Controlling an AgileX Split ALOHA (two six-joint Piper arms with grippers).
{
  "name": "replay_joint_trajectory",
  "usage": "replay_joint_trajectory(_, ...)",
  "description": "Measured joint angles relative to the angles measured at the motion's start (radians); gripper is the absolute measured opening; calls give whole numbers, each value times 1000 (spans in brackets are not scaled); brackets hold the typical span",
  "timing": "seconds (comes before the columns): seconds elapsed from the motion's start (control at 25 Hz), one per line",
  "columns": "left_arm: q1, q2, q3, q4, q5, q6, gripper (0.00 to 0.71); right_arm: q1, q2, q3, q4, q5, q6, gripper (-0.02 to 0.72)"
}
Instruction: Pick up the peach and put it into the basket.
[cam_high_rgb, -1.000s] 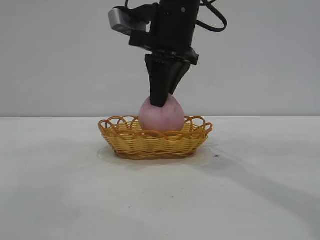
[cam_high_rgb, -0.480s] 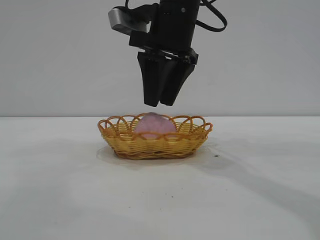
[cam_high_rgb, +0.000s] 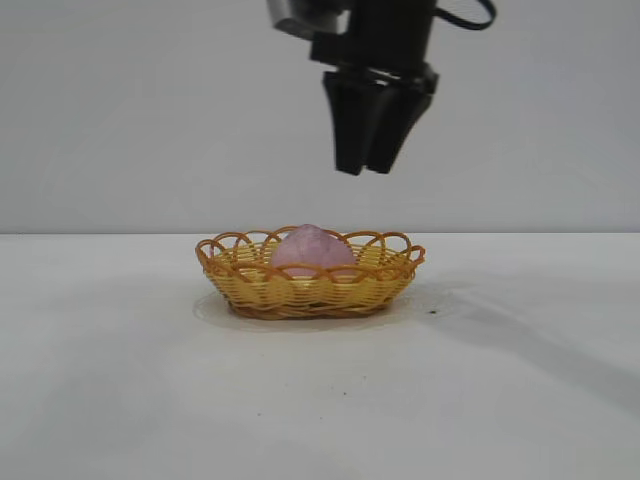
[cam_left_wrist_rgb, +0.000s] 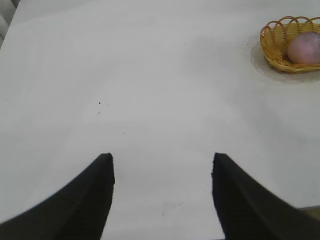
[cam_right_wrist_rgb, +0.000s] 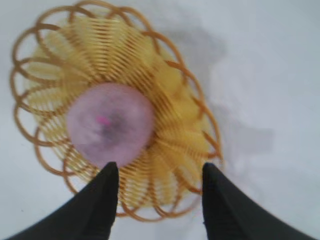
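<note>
peach in basket | right tool above, parted, empty

Peach in basket

The dusty pink, rounded peach sits in the shallow yellow wicker basket with its orange-brown looped rim, slightly toward 9 o'clock of centre in the exterior view.

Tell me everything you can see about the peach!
The peach is dusty pink, round and matte, with a slight peak on top and a small brighter pink spot near its middle in the right wrist view. It sits low inside the yellow woven basket, rising just above the looped orange-brown rim. Nothing grips it: the right gripper hangs open above, off to one side.
</note>
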Motion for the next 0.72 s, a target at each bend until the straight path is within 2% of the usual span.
replay_joint_trajectory(0.28,0,0,0,0,0,0,380,-207,-39,0,93,4,0,308)
replay_joint_trajectory(0.44,0,0,0,0,0,0,380,-299,-39,0,95,4,5,308)
replay_joint_trajectory(0.6,0,0,0,0,0,0,380,-380,-40,0,54,4,159,308)
replay_joint_trajectory(0.72,0,0,0,0,0,0,380,-438,-40,0,50,4,252,308)
